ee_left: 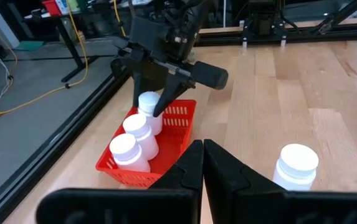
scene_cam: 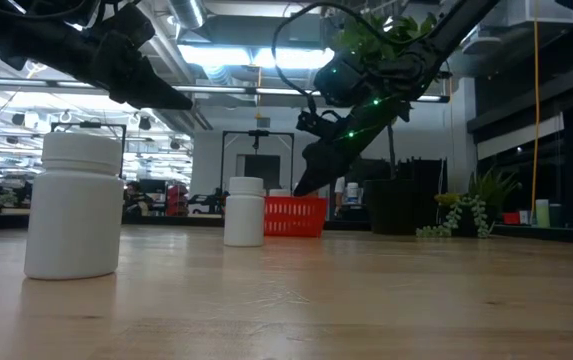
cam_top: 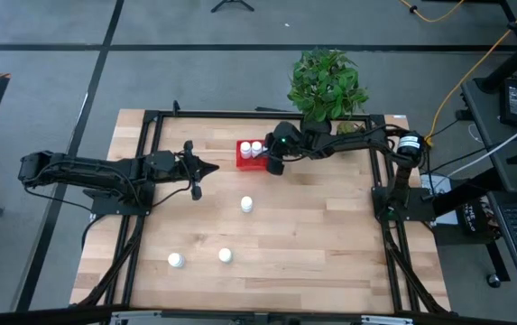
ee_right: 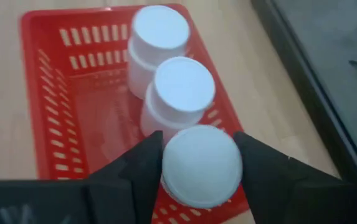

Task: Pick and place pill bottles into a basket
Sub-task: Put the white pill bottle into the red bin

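The right tool hangs over the basket near the middle of the table's far edge, its two fingers opening at the sides of a bottle that stands upright inside the basket's end nearest the far edge. Two more bottles stand in the basket in a row with this one, all three along one long wall; the other half of the basket shows bare red floor.

The left tool waits above the table to the left of the basket, pointing toward it, its fingers pressed together and holding nothing.

Three bottles stand loose on the table: one near the centre, one toward the near edge, and one to its left, also near the near edge, all well apart from the basket.

A potted plant sits at the far edge, right of the basket
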Motion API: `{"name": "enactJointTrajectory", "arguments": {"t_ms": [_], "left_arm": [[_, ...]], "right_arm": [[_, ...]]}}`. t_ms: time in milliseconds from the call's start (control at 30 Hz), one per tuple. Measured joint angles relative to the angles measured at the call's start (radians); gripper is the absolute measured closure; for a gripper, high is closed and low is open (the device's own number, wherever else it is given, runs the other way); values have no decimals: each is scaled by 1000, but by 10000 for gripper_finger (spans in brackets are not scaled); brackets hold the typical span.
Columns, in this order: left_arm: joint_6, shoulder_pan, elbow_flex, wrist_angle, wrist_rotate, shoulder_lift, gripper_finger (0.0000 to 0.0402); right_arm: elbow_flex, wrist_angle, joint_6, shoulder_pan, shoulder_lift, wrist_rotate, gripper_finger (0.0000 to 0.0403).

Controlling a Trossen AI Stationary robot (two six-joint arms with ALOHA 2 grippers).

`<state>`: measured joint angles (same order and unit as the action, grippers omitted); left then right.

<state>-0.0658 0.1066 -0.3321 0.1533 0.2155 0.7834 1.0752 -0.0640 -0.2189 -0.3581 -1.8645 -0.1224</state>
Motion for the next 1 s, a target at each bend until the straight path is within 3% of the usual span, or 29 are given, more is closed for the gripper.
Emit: {"name": "enactJointTrajectory", "arguments": {"t_ms": [133, 500, 1000], "left_arm": [[0, 0, 0, 0, 0, 0, 391], [0, 0, 0, 0, 0, 0, 400], [1, 0, 0, 0, 0, 0, 400]], "right_arm": [[0, 0, -2, 0, 0, -17, 200], [0, -11, -12, 0, 0, -18, 227], [0, -37, -55, 0, 0, -18, 227]]}}
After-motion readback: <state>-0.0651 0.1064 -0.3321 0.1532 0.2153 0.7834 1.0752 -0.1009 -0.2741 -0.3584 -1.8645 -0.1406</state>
